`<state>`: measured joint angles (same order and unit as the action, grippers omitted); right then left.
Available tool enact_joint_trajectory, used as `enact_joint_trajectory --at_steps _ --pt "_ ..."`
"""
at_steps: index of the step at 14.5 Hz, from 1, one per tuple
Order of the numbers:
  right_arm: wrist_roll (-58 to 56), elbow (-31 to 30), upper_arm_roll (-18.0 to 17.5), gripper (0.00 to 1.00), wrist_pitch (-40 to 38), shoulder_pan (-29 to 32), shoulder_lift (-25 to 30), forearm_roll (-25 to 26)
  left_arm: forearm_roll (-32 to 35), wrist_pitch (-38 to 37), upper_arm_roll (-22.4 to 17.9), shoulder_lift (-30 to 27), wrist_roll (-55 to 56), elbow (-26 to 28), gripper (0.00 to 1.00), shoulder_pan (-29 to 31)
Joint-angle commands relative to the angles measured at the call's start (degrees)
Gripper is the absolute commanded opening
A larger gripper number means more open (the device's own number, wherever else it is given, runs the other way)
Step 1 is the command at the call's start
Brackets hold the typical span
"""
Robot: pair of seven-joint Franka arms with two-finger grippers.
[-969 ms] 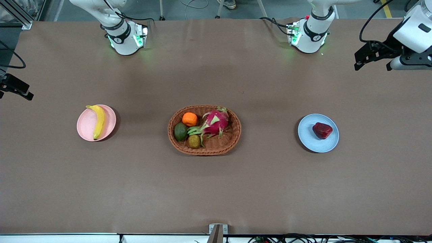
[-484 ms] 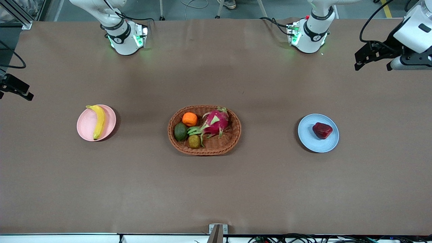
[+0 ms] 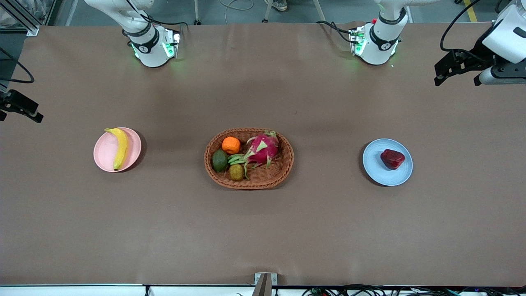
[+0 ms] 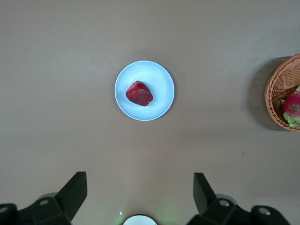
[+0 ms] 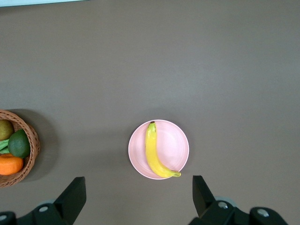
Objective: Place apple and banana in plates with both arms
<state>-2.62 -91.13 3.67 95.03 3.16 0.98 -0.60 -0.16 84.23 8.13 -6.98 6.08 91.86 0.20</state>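
Both claws are spread wide and hold nothing. The left claw (image 3: pixel 456 76) hangs high over the left arm's end of the bench (image 3: pixel 263 230), well apart from the apple (image 3: pixel 392 159) on the blue plate (image 3: pixel 376 170). The right claw (image 3: pixel 20 111) hangs over the right arm's end. On the pink plate (image 3: pixel 104 154), the banana (image 3: pixel 120 147) runs twelve to six in the front view, stem at twelve.

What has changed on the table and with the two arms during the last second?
Both grippers barely shifted. Both stay open and empty. The banana, apple, both plates and the basket stayed put.
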Motion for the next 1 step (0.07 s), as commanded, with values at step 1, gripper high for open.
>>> enact_joint_trajectory --at_steps 1 --pt "0.42 -0.98 -0.07 1.0 0.77 0.01 1.39 0.95 1.04 0.05 0.3 0.04 0.51 -0.63 1.0 0.16"
